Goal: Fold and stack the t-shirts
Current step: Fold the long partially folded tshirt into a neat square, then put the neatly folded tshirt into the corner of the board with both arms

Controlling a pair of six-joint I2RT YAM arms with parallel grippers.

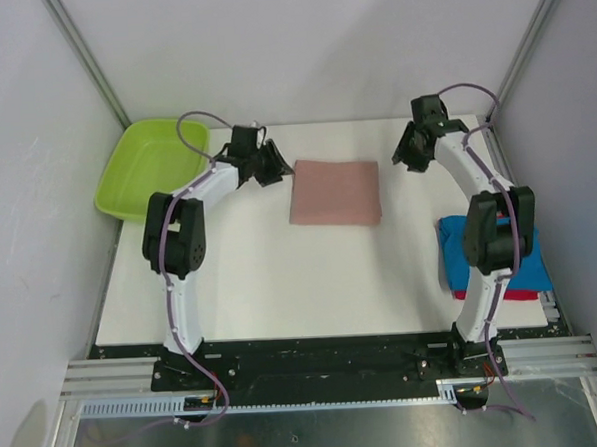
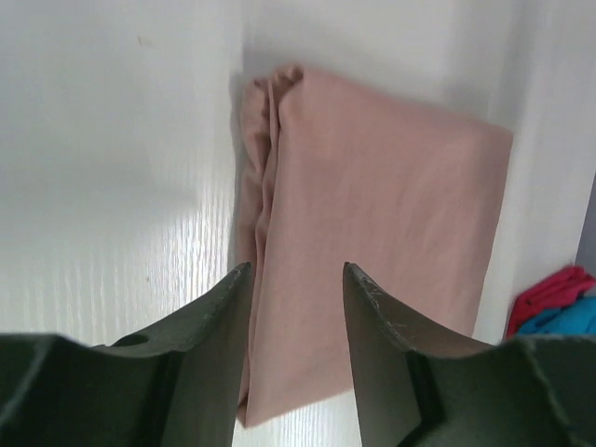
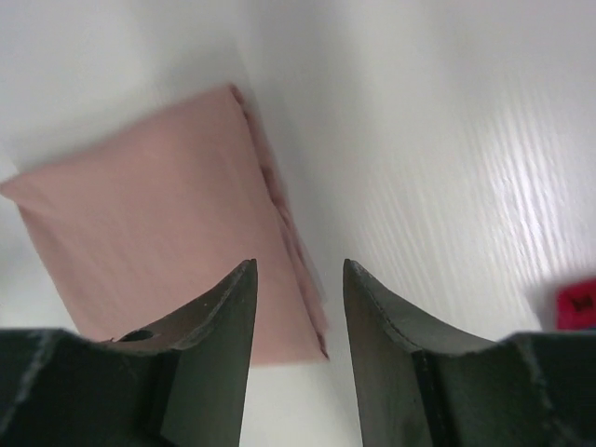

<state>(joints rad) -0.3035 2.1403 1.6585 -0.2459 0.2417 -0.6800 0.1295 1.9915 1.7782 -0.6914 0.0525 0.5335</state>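
pink shirt [image 1: 334, 193] lies folded into a flat rectangle on the table [image 1: 251, 276], centre-rear, between the two grippers and touched by neither. left gripper [image 1: 276, 167] sits just off its left edge, fingers spread, nothing between them. right gripper [image 1: 407, 156] is near its right edge, slightly apart, fingers likewise spread and empty. blue shirt [image 1: 450, 246] is folded on top of the red shirt [image 2: 551, 291] at the table's right edge, partly hidden behind the right arm. green tub [image 1: 150, 166] is at the rear left corner.
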